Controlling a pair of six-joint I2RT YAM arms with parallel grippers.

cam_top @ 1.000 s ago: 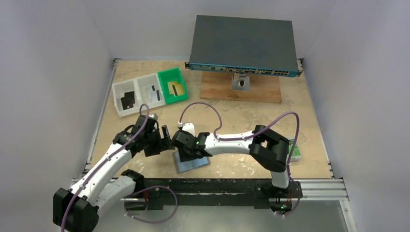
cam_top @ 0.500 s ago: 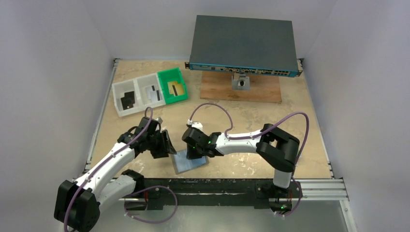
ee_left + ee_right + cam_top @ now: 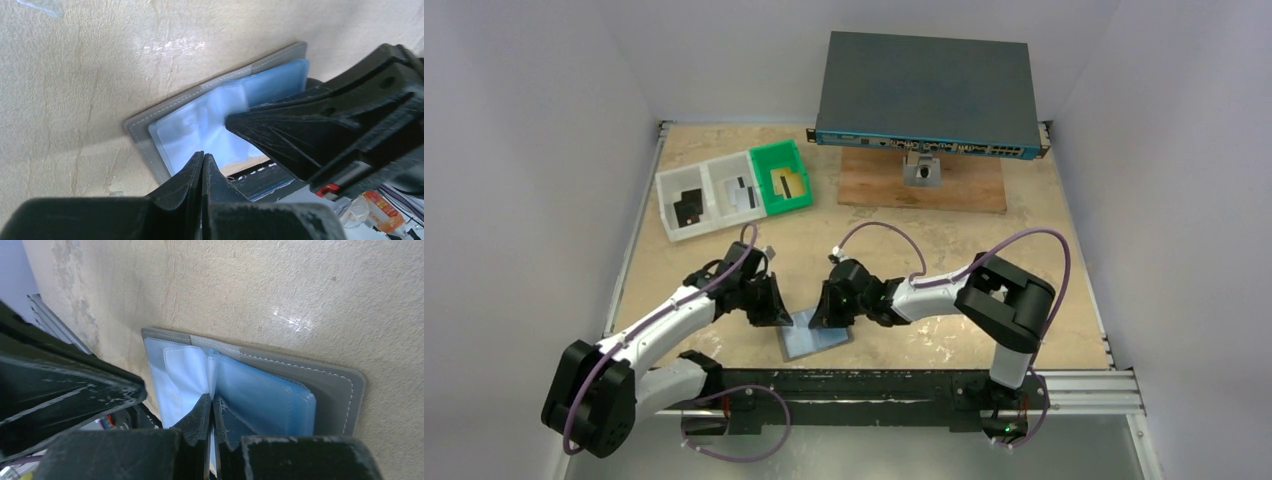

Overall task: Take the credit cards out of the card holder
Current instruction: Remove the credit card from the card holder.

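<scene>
The card holder (image 3: 816, 340) lies open near the table's front edge, a grey cover with bluish clear pockets (image 3: 200, 122) (image 3: 260, 390). No credit cards show in its pockets. Credit cards lie in the trays at the back left: black ones (image 3: 688, 207), a silver-grey one (image 3: 742, 193) and a gold one (image 3: 786, 182). My left gripper (image 3: 780, 314) (image 3: 203, 156) is shut and empty at the holder's left edge. My right gripper (image 3: 822, 316) (image 3: 212, 400) is shut with its tips at the fold of the pockets. A pale sliver shows between its fingers.
A white tray (image 3: 664, 195) and a green tray (image 3: 776, 150) stand at the back left. A large dark grey box with ports (image 3: 924, 90) sits over a wooden board (image 3: 924, 190) at the back. A small green object (image 3: 1034, 312) lies at the right. The metal front rail (image 3: 864, 385) is just below the holder.
Both grippers have shut. The left gripper moved right and down to the holder's left edge. The right gripper stayed at the fold of the holder's pockets.
</scene>
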